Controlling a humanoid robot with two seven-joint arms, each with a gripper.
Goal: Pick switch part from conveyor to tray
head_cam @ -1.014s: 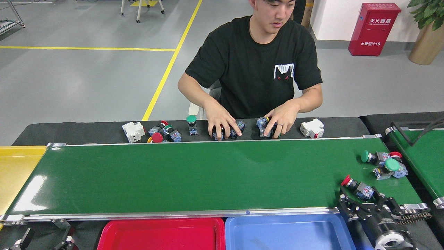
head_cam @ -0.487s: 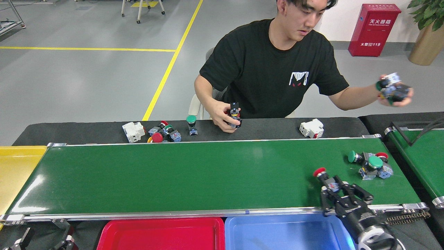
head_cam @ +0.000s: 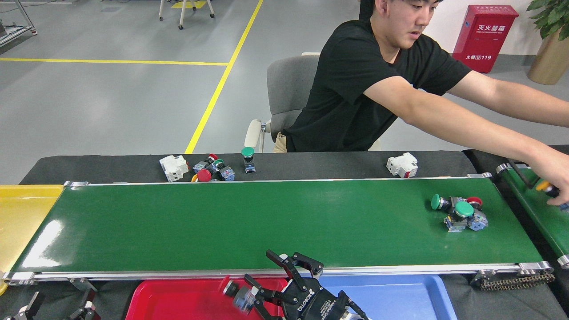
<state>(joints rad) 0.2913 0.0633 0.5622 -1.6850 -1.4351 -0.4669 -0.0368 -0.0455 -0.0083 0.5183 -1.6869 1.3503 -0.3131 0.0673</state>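
On the right end of the conveyor [head_cam: 249, 222] lies a cluster of switch parts [head_cam: 460, 211] with green and red caps. My right gripper [head_cam: 258, 266] hangs at the bottom centre, over the conveyor's near rail and the seam between the trays, fingers spread open. A blurred red-capped switch part [head_cam: 238, 297] sits just past its lower fingertips [head_cam: 249, 281], over the red tray [head_cam: 178, 298]; it is not between the fingers. My left gripper [head_cam: 58, 309] shows only as two dark fingertips at the bottom left, held apart with nothing between them.
A blue tray [head_cam: 400, 295] is right of the red one and a yellow tray [head_cam: 22, 213] sits at the left end. A person reaches an arm [head_cam: 466, 124] to a narrower green belt [head_cam: 540, 213] at the right. More switch parts [head_cam: 209, 171] and white blocks [head_cam: 402, 164] lie behind the conveyor.
My right gripper has swung left from the conveyor's right end to above the trays and has spread open, with the red-capped part now outside its fingers. The person leaned right. The cluster drifted left.
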